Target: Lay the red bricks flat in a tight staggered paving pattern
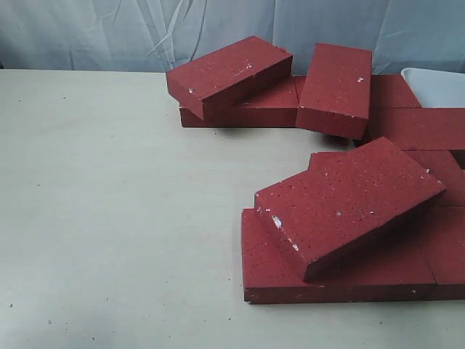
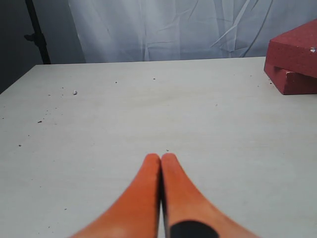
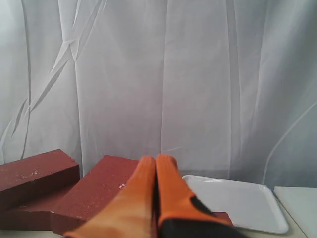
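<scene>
Exterior view is filled at right by the red bricks (image 1: 349, 211), several tilted atop flat ones, so the left gripper (image 2: 161, 157) and right gripper (image 3: 157, 161), both pressed together, must be spread before a tilted brick is lifted.

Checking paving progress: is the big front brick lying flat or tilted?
Tilted: the front brick lies skewed atop flat bricks, one edge raised.

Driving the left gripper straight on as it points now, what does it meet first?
Probably nothing close. As far as the left wrist view shows, the left gripper points over bare table toward the curtain behind it. The red bricks lie off to one side of that line.
</scene>
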{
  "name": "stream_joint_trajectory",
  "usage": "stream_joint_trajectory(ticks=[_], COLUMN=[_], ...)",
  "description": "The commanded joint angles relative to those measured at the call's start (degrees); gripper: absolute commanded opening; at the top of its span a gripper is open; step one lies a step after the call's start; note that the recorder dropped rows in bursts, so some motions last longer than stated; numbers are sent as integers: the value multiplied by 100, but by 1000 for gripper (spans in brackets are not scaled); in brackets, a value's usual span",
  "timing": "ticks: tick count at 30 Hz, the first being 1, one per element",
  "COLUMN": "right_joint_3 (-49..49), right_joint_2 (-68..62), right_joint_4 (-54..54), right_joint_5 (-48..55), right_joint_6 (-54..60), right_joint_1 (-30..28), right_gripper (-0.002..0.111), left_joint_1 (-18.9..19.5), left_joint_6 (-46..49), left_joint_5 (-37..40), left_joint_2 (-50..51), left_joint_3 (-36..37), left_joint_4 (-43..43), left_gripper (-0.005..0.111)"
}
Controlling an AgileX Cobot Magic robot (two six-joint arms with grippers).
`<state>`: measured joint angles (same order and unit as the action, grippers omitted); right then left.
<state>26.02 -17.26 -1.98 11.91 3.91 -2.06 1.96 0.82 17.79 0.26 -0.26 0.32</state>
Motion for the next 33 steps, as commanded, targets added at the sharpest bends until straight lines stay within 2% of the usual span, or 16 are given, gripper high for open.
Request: stream_joint_trajectory(ticks=[1, 15, 27, 33], right_joint_3=[31, -2, 9, 133], right_joint_2=[-29, -166, -2011, -2476], right_joint_4=[36, 36, -43, -1190], right_joint_5=[144, 429, 304, 424], right_joint_6=[14, 14, 4, 4], right_joint_1=[-15, -15, -15, -15], right_gripper=[-1, -1, -1, -1], left_joint_1=[19, 19, 19, 19], left_joint_6=[-14, -14, -14, -14], left_joint_5=[-24, -24, -24, -24], left_joint_2=[-26, -26, -26, -26], left_joint_3=[26, 26, 26, 26], left_joint_4=[0, 0, 0, 0], left_gripper=[0, 0, 0, 0])
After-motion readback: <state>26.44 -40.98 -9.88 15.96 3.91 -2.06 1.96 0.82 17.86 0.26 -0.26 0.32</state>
